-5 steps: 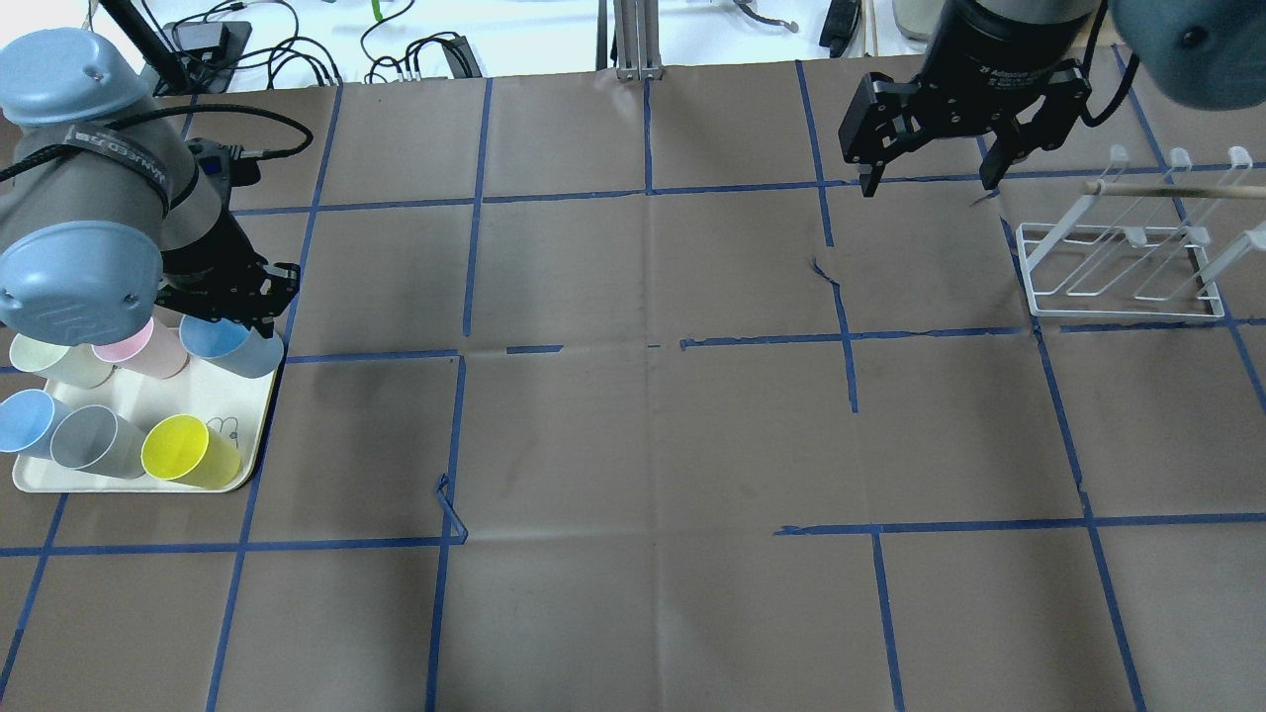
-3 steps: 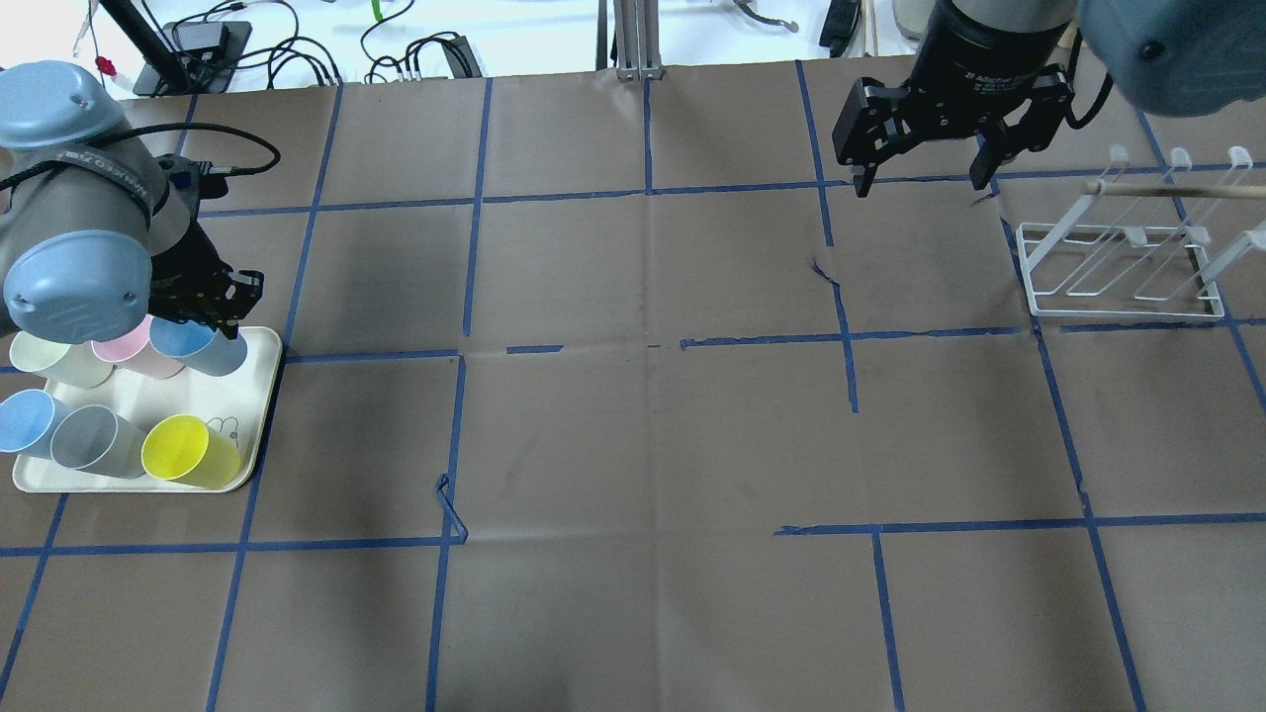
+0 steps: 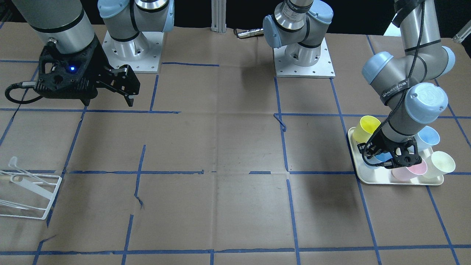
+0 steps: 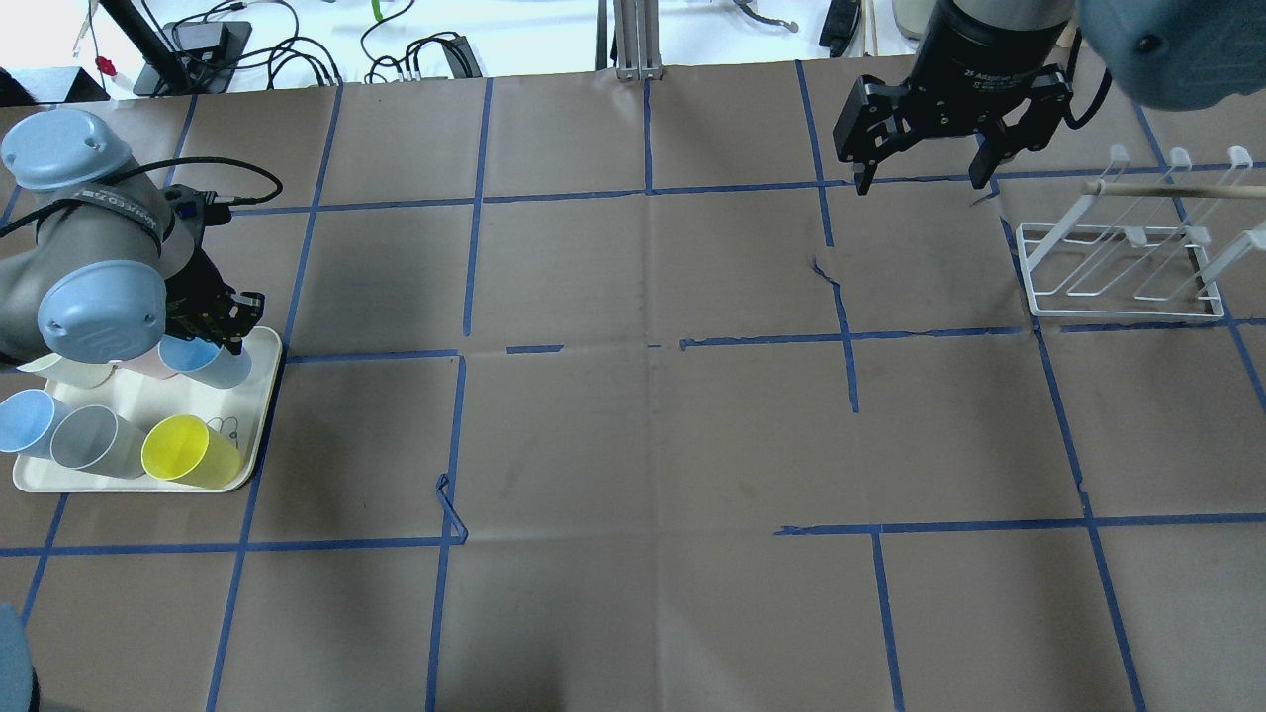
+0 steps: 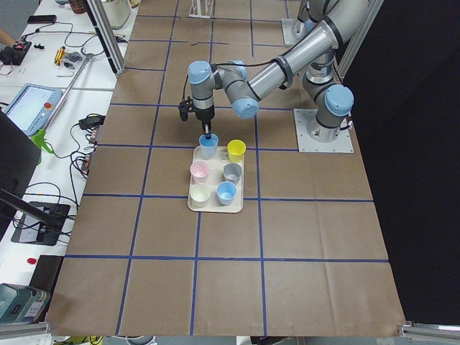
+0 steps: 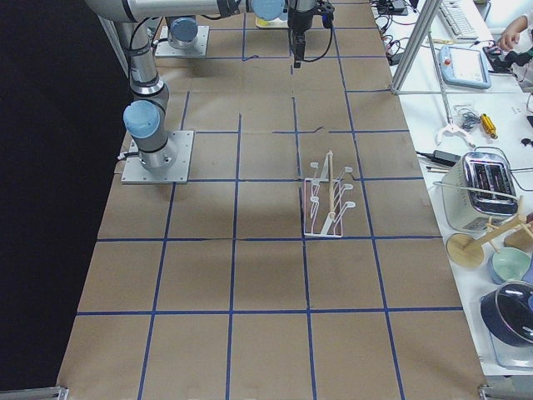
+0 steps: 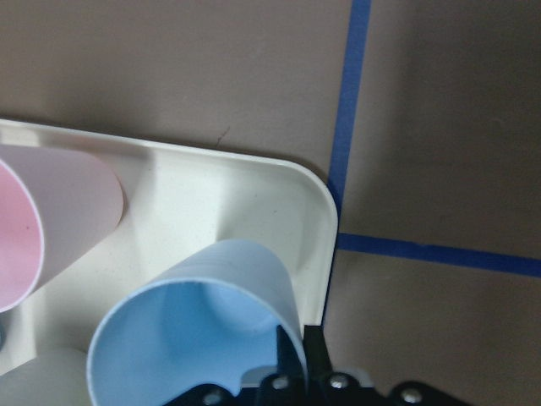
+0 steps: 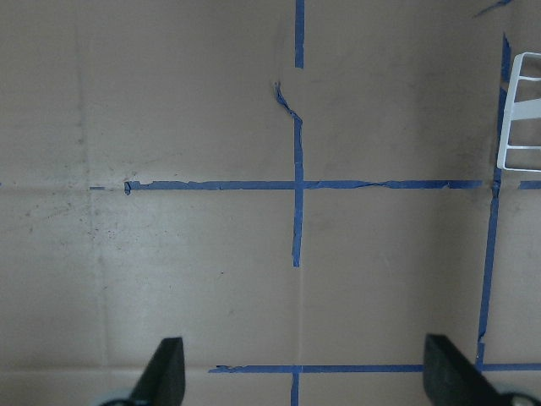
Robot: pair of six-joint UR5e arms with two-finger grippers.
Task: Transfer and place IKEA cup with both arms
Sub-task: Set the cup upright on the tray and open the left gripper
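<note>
Powder-blue plastic in a pinch: the left claw, gripping the IKEA cup by its rim, has shifted it inward and lower over the tray's corner, so the hand-over looks already done. Five other cups make six on one tray; one rack stands on the tabletop near the right claw, spread wide.

The tabletop has dull brown paper with creases. The IKEA cup looks like smooth plastic. The tray is smooth plastic too. The rack is thin white wire.
</note>
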